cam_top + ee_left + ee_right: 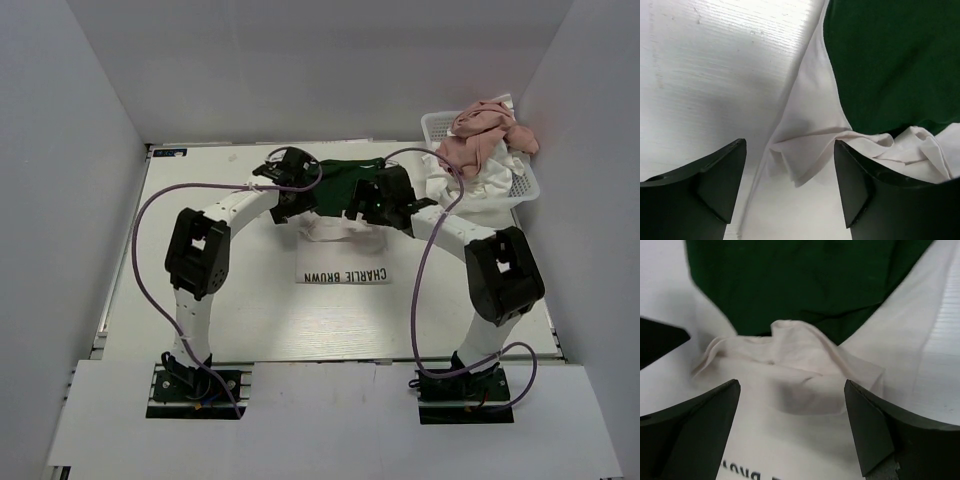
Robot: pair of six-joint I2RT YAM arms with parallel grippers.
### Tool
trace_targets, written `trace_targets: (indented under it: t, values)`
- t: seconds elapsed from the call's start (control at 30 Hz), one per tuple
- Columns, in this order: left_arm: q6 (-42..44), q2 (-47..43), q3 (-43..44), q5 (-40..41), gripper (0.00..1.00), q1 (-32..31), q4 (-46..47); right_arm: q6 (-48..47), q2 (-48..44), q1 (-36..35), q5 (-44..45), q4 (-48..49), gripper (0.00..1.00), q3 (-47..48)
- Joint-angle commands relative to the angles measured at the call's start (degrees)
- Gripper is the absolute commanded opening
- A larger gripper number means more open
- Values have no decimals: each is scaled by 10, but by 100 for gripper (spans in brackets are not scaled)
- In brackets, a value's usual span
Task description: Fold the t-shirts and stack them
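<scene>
The white t-shirt with dark green sleeves and dark lettering (340, 262) lies in the middle of the table, partly folded, with green cloth (345, 180) bunched at its far edge. My left gripper (288, 205) is open above a white fold (805, 150) at the shirt's far left, beside green cloth (890, 60). My right gripper (368, 212) is open above a crumpled white fold (805, 375) at the far right, green cloth (800, 280) beyond it and lettering (745, 472) below. A dusty pink shirt (485, 135) and white cloth (440, 185) lie in the basket.
A white latticed plastic basket (525, 185) stands at the table's far right corner, cloth hanging over its near-left side. White walls close in the table on the left, back and right. Purple cables loop from both arms.
</scene>
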State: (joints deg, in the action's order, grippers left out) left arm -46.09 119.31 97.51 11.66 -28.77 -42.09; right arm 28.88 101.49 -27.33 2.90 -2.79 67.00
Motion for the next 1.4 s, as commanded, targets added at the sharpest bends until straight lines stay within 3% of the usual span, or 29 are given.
trace_targets:
  t: [0.0,0.13,0.17,0.37,0.53,0.67,0.83,1.07,1.17,1.23,1.27,1.33,1.37]
  values:
    - [5,-88,-33,28,81,-2,-15,-38,-54,-4,-94,44,90,-27]
    - [-8,-166,-144,35,90,-2,12,-46,-94,-24,-149,101,90,-93]
    - [-8,-209,-169,35,100,-2,18,-45,-102,-32,-156,111,90,-113]
    - [-25,-327,-350,35,100,-2,21,-50,-72,-72,-151,138,90,-140]
    - [-36,-413,-443,29,100,-2,26,-58,-3,-81,-137,155,90,-95]
    - [-36,-432,-457,29,100,-2,19,-66,58,-75,-51,212,90,-58]
    - [-36,-432,-450,48,100,-2,8,-64,131,-54,0,266,90,78]
    - [-12,-411,-414,39,100,-2,-3,-40,186,-16,-14,155,90,257]
    - [6,-398,-414,19,100,-14,31,-39,99,-8,-3,146,90,189]
    - [28,-386,-419,-29,100,-14,55,-17,45,-4,21,180,90,55]
    - [34,-379,-419,-64,100,-14,80,-9,-36,-1,24,189,90,-13]
    - [45,-352,-419,-99,100,-20,103,25,-113,13,21,188,90,-129]
    - [51,-340,-419,-124,100,-20,120,30,-154,17,16,163,90,-150]
